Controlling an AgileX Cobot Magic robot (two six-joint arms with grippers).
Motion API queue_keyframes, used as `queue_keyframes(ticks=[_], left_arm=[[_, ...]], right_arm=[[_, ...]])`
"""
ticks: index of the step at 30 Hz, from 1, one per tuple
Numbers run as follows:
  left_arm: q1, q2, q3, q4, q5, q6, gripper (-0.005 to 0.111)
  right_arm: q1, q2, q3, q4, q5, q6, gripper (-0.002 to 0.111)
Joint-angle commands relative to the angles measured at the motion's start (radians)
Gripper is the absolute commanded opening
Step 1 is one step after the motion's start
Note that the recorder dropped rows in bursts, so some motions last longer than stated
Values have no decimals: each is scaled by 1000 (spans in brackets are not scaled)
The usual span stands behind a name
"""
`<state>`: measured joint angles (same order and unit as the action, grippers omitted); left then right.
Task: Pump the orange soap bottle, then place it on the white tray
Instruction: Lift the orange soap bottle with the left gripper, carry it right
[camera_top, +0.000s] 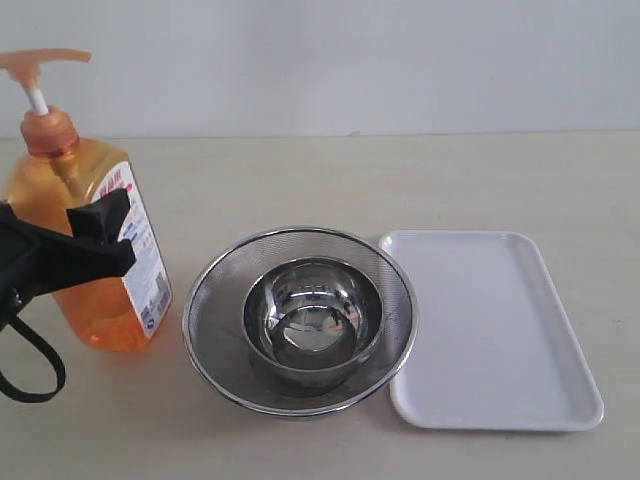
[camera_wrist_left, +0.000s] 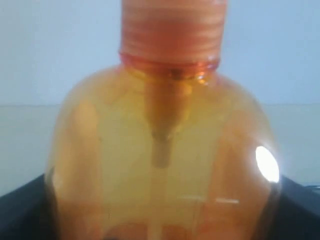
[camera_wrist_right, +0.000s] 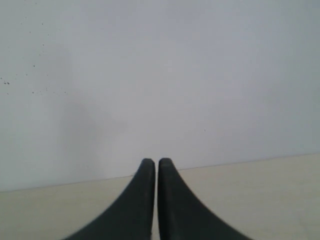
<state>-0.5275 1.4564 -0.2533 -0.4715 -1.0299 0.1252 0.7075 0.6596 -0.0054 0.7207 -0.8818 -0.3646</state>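
The left fingers (camera_top: 100, 232) clasp the orange soap bottle (camera_top: 95, 305) by its flanks, below the shoulder; the right fingers (camera_wrist_right: 142, 200) are pressed together on nothing. The pump head (camera_top: 45, 62) stands fully raised, but pumping looks already done; the grip should hold the bottle firm and upright while the arm carries it to the tray, lest it tip. The bottle is at the desk's (camera_top: 400, 180) left end, translucent and mostly empty, its label sideways; a strainer (camera_top: 215, 300) lies between it and the white tray (camera_top: 490, 330).
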Motion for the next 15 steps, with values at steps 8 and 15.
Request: queue_keyframes(ticks=[8, 15], left_arm=[[-5, -266, -128, 95, 141, 82, 5], [-5, -283, -206, 257, 239, -6, 5]], right_arm=[[0, -8, 5, 4, -1, -24, 0], [0, -8, 5, 57, -81, -85, 0]])
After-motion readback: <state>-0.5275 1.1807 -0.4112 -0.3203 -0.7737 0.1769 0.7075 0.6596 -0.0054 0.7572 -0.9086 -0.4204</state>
